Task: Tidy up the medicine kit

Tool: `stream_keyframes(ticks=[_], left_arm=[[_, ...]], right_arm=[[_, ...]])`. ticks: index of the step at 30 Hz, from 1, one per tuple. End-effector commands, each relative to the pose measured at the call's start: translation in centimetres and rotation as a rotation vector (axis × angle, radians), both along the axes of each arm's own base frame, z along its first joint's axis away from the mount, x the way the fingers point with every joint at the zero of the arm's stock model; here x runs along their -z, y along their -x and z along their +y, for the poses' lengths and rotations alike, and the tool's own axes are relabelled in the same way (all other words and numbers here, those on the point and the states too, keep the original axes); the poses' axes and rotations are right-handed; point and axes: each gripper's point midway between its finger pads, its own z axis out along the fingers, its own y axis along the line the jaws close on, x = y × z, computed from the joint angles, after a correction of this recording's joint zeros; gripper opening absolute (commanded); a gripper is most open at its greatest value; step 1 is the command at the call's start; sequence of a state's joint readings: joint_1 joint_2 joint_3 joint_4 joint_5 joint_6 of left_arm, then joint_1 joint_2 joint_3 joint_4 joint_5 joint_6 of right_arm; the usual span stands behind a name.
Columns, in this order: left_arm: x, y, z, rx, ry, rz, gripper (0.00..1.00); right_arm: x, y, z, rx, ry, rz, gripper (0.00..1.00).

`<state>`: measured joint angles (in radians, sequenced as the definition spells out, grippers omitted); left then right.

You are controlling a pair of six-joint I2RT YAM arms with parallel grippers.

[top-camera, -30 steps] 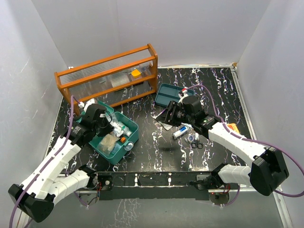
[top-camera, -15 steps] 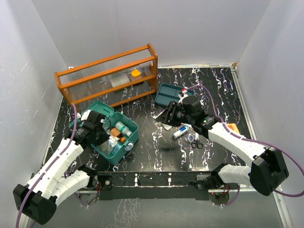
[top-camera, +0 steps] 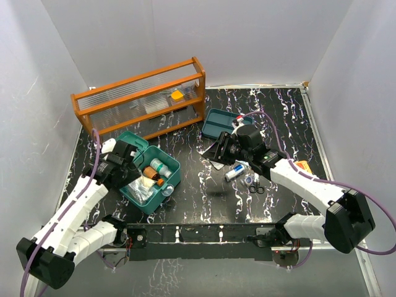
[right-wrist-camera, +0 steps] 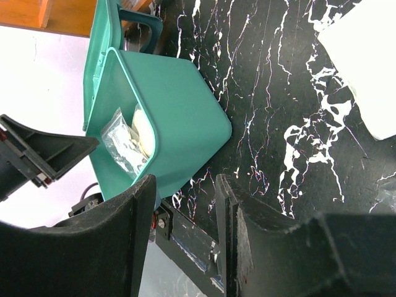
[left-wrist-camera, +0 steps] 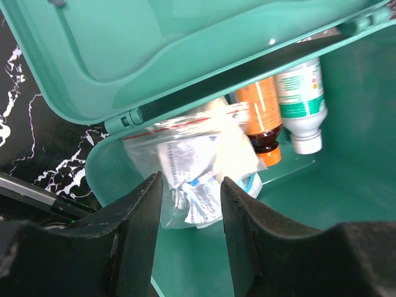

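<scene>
The medicine kit (top-camera: pixel 162 181) is a teal box with its hinged lid (top-camera: pixel 128 140) standing open, at the table's left. Inside lie a clear plastic bag of packets (left-wrist-camera: pixel 189 170), an orange bottle (left-wrist-camera: pixel 260 117) and a white bottle with a green label (left-wrist-camera: pixel 301 99). My left gripper (left-wrist-camera: pixel 190 189) is open just above the box's near-left corner, and the bag lies free beyond its fingertips. The teal tray insert (top-camera: pixel 218 122) rests near the rack. My right gripper (top-camera: pixel 221 149) hovers open and empty over mid-table, looking across at the box (right-wrist-camera: pixel 176 114).
A wooden rack (top-camera: pixel 139 99) with clear panels stands at the back left. A small bottle (top-camera: pixel 234 172), scissors (top-camera: pixel 257 186), a round item (top-camera: pixel 247 179) and an orange packet (top-camera: pixel 303 166) lie beneath the right arm. White paper (right-wrist-camera: pixel 371 62) lies under the right gripper.
My left gripper opened and let the plastic bag go into the box, then moved lower over the box's left side. The right arm has barely moved.
</scene>
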<state>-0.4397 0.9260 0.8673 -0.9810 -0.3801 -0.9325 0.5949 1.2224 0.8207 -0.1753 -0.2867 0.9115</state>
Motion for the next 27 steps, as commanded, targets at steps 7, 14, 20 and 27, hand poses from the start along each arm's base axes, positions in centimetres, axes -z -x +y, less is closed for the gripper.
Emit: stream_keyframes(ticks=[7,14,20,27], left_arm=[[-2.5,-1.3,-2.5,0.183,0.065,-0.025,0.34],[1.0,0.3,-2.4,0.127,0.064,0.120,0.30],[2.6,0.7,-0.8,0.030,0.010,0.122,0.39],[4.5,0.3,-0.6,-0.003,-0.013,0.130,0.52]], right_arm=[[-1.1,-0.7,0.8,-0.009,-0.044,-0.043,0.41],[-0.7,-0.5,0.7,-0.006,-0.040,-0.032,0.40],[-0.4,-0.5,0.6,-0.005,-0.034,-0.027,0.40],[-0.2,-0.5,0.5,0.000,-0.030,-0.022,0.40]])
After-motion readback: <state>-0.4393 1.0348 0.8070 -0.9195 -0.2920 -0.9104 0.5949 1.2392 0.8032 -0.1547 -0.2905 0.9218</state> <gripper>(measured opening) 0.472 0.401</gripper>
